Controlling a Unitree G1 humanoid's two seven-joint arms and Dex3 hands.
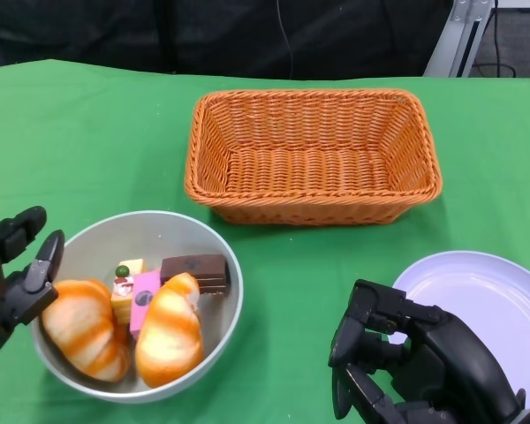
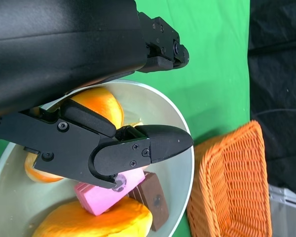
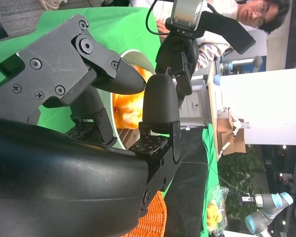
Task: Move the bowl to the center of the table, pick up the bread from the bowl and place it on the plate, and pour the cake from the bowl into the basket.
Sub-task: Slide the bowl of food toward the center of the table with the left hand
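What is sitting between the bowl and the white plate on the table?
In the head view, the right robot hand hovers between the bowl and the plate, over bare green tablecloth. Nothing else lies there.

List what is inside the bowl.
The bowl holds two bread rolls, a pink cake, a yellow cake and a chocolate cake. The rolls cover whatever lies beneath them.
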